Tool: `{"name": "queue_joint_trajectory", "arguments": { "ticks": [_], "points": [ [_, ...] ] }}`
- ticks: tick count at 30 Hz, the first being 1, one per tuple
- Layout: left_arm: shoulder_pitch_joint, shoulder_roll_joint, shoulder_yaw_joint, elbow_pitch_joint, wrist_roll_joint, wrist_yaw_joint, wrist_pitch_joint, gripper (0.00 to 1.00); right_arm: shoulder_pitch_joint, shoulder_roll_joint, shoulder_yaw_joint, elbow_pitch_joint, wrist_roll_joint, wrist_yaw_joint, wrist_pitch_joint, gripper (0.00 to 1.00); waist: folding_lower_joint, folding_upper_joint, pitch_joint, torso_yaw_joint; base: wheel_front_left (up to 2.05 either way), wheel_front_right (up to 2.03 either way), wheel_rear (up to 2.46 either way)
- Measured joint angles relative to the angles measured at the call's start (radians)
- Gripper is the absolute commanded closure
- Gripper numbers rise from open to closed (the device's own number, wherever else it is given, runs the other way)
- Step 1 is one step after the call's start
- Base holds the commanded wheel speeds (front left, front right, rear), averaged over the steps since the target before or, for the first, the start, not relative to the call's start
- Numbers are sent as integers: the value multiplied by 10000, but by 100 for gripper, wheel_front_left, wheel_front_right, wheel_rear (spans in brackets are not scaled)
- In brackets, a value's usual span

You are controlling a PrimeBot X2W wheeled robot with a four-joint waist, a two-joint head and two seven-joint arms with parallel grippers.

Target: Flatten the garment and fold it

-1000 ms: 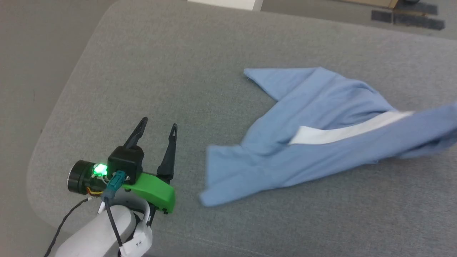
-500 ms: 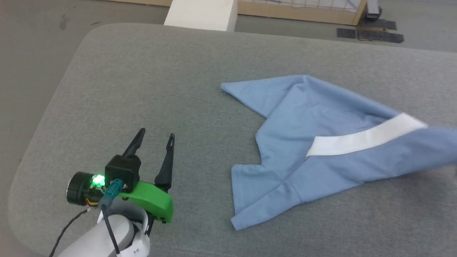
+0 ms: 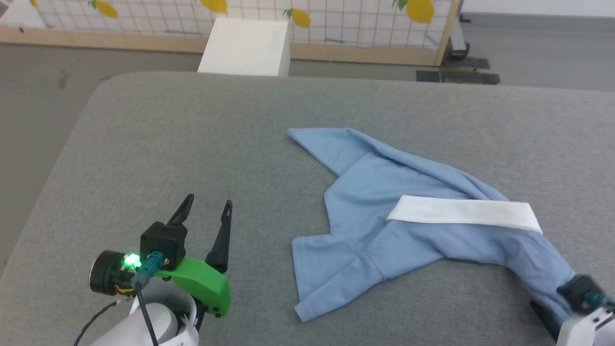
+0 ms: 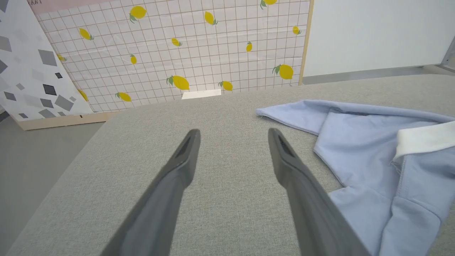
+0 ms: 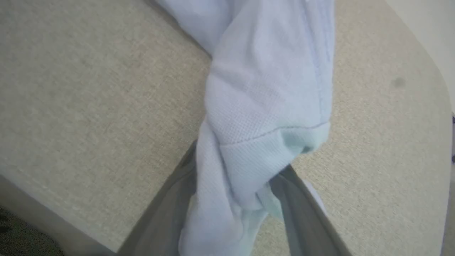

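The shirt [image 3: 394, 240] lies crumpled on the right half of the grey padded table [image 3: 192, 144], with one sleeve pointing far left and the white collar band [image 3: 463, 214] across its middle. Its near right end is bunched between the fingers of the right gripper [image 5: 236, 167], which stand spread and released. The left gripper [image 3: 209, 199] hovers wide apart and empty over the near left of the table, well apart from the shirt, and past the far edge a white box [image 3: 245, 45] stands before a lemon-patterned screen [image 3: 336, 19].
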Motion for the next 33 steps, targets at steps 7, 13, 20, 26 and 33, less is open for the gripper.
{"name": "queue_joint_trajectory", "arguments": {
  "ticks": [7, 13, 20, 26, 33],
  "points": [
    [49, -6, 38, -42, -132, 4, 54, 0, -484, -180, -1755, -2021, 1994, -2, -2, 0, 0, 0, -326, -424, 0, 0, 0],
    [47, -107, -31, -107, -297, -15, 403, 0, -491, 851, -3555, -3175, 2297, -2, -134, 0, 0, 0, -146, -461, 0, 0, 0],
    [-292, -245, -880, -132, -800, -715, 2389, 0, -198, 2801, -5333, -3946, 1576, -2, -134, 0, 0, 0, 289, -538, 0, 0, 0],
    [-1569, -468, -1407, 213, -1386, -1595, 4560, 0, -106, 4098, -6215, -4719, 771, -2, 109, 0, 0, 0, 720, -758, 0, 0, 0],
    [-2633, -543, -1745, 1085, -2242, -2487, 6863, 0, -114, 4627, -6347, -5273, 247, -2, 234, 0, 0, 0, 1216, -1277, 0, 0, 0]
  ]
}}
